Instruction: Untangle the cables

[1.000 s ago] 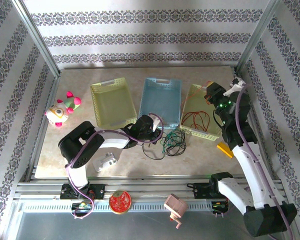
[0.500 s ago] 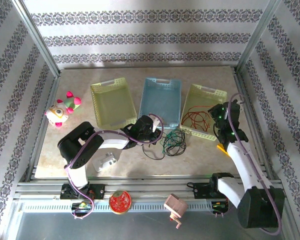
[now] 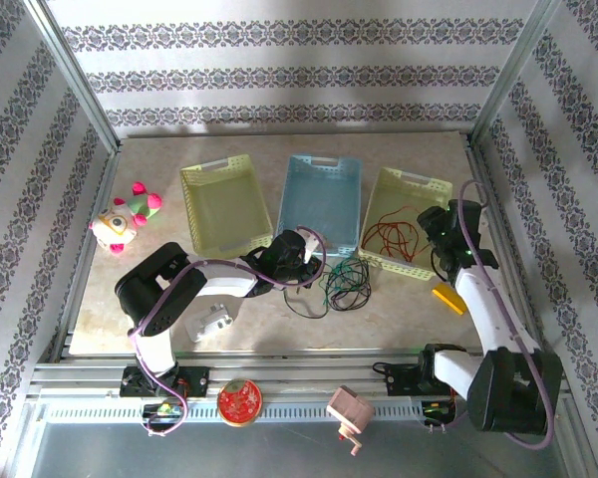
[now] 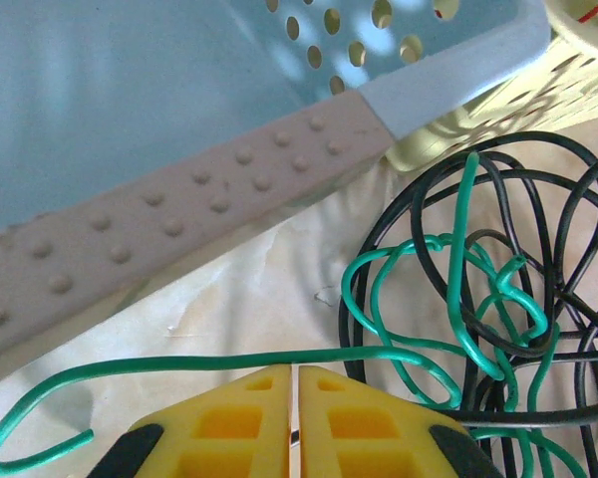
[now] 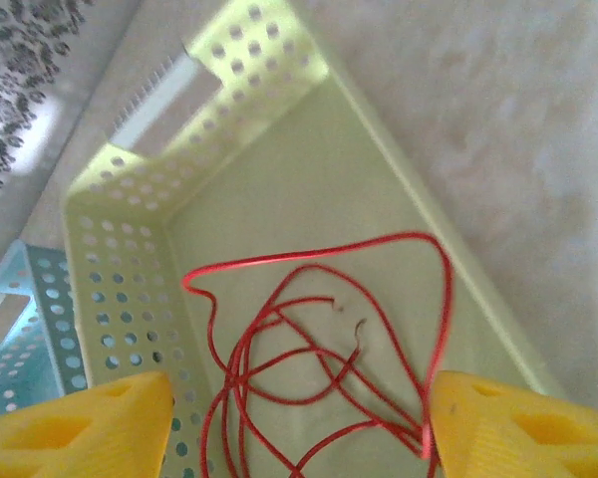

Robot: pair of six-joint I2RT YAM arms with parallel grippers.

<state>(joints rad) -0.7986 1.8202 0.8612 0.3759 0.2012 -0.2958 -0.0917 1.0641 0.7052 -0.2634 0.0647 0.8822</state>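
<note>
Red cable [image 3: 389, 237] is lying loose in the yellow-green basket [image 3: 411, 179] on the right. The right gripper [image 5: 301, 398] is hanging over it with its fingers spread wide and nothing between them. A second ago that arm was standing tall above the basket. Since then it has been folding down and drawing back toward its own side, while the red loops are staying where they were. This is looking like a reach into the basket: one strand is already out of the knot, and the right arm is coming down toward it.

The other cables are sitting as a tangle of green and black loops [image 3: 344, 284] on the table [image 3: 399, 319]. It is lying just in front of the blue basket [image 3: 324, 162], between the two arms. The left gripper [image 4: 297, 438] is keeping the same place beside the tangle as it had a second ago. Its fingers are pressing together, and a run of the green cable [image 4: 219, 361] is crossing right at their tips. Whether that run is being nipped or is merely lying against them cannot be told.

Green and black are winding through each other in several places, so the task is probably sitting at about a third done. The next pull is likely calling for the left arm to anchor one colour while the right arm comes back for the other.
</note>
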